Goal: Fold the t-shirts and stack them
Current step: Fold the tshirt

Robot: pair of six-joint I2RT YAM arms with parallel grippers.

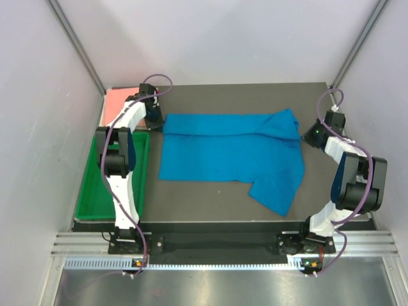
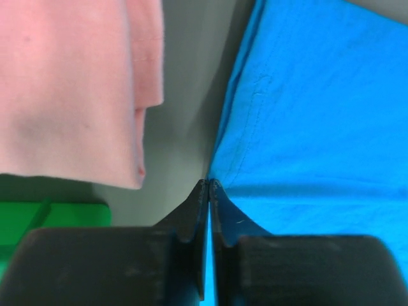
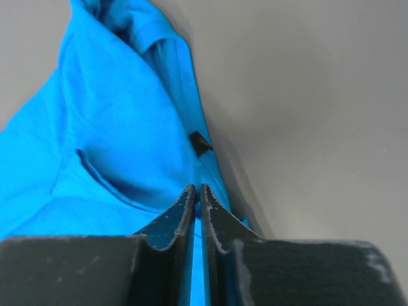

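Observation:
The bright blue t-shirt (image 1: 229, 153) lies spread across the dark table, its far edge folded over and a part hanging toward the near right. My left gripper (image 1: 157, 118) is shut on its far left corner; blue cloth (image 2: 319, 115) shows between the closed jaws (image 2: 209, 182). My right gripper (image 1: 311, 134) is shut on the shirt's right edge, with blue cloth (image 3: 108, 127) between the jaws (image 3: 197, 187) and a small black tag (image 3: 199, 143) just ahead. The salmon pink t-shirt (image 1: 118, 102) lies folded at the far left corner, and it shows in the left wrist view (image 2: 64, 83).
A green plastic tray (image 1: 111, 185) stands at the table's left side, near the left arm, and its rim shows in the left wrist view (image 2: 51, 217). Grey walls enclose the table on three sides. The dark table top (image 1: 210, 197) shows bare in front of the shirt.

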